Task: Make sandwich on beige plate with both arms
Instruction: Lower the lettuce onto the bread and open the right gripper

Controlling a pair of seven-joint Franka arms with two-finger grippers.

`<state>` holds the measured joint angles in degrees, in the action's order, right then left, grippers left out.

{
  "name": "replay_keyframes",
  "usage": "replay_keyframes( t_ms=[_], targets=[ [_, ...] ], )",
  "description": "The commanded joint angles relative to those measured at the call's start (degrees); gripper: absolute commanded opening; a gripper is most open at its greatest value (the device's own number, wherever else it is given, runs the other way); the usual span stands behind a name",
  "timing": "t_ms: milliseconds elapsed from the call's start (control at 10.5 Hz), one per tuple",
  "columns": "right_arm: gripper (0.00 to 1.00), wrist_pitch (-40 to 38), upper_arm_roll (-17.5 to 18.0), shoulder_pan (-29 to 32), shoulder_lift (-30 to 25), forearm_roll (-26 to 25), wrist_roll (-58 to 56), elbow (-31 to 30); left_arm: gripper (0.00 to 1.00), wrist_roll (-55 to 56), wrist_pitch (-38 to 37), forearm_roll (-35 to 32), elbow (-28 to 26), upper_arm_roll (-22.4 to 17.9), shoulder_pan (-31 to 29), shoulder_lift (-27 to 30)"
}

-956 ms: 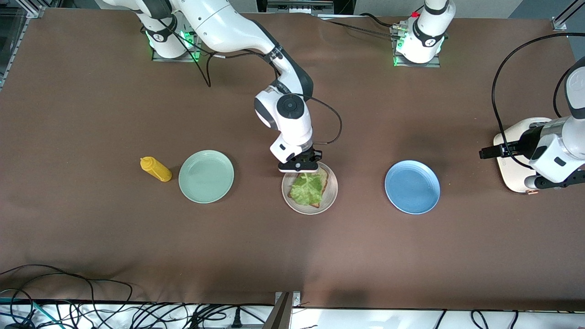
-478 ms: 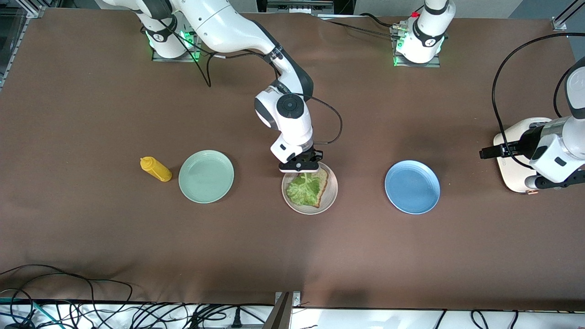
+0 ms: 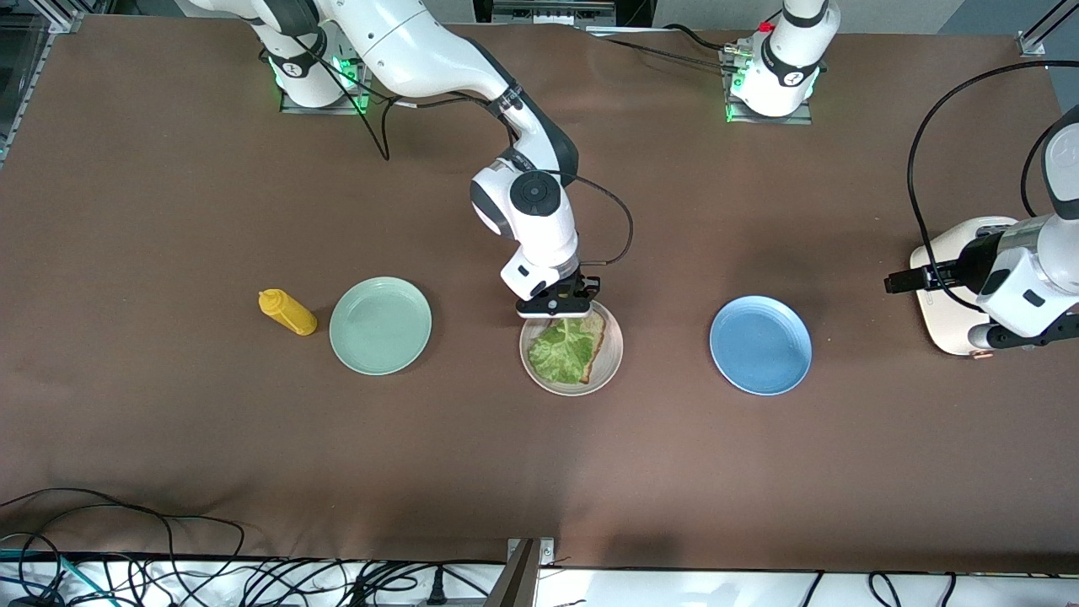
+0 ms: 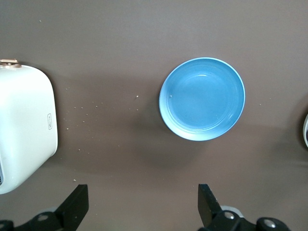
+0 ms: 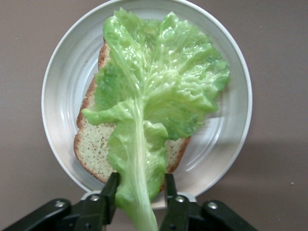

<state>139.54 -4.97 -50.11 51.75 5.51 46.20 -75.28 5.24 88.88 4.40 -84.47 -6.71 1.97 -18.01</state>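
The beige plate sits mid-table between the other two plates. The sandwich on it is one brown bread slice with a ruffled green lettuce leaf lying on top. My right gripper hangs low over the plate's rim on the robots' side. Its jaws stand open round the leaf's stem, one finger touching it and the other a little apart. My left gripper waits wide open and empty, high over the table at the left arm's end.
A mint-green plate and a yellow squeeze bottle lie toward the right arm's end. A blue plate and a white appliance lie toward the left arm's end. Cables run along the table's near edge.
The right gripper's jaws have parted from the lettuce stem, and the leaf has settled flatter onto the bread. The left arm has not moved.
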Motion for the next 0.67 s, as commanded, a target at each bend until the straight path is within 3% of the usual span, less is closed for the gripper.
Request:
replay_keyframes(
  t_ms=[0, 287, 574],
  targets=[
    [1.0, -1.3, 0.0, 0.0, -2.5, 2.3, 0.0, -1.1, 1.0, -1.0, 0.5, -0.3, -0.3, -0.7, -1.1, 0.3],
    [1.0, -11.4, -3.1, 0.3, -9.1, 6.1, -0.4, -2.8, 1.0, -1.0, 0.5, -5.1, -0.3, -0.7, -3.4, 0.3],
    [1.0, -22.8, -6.1, 3.7, -16.2, 6.2, -12.0, -4.1, 1.0, -1.8, 0.5, -7.2, -0.3, -0.6, -7.3, 0.4]
  ],
)
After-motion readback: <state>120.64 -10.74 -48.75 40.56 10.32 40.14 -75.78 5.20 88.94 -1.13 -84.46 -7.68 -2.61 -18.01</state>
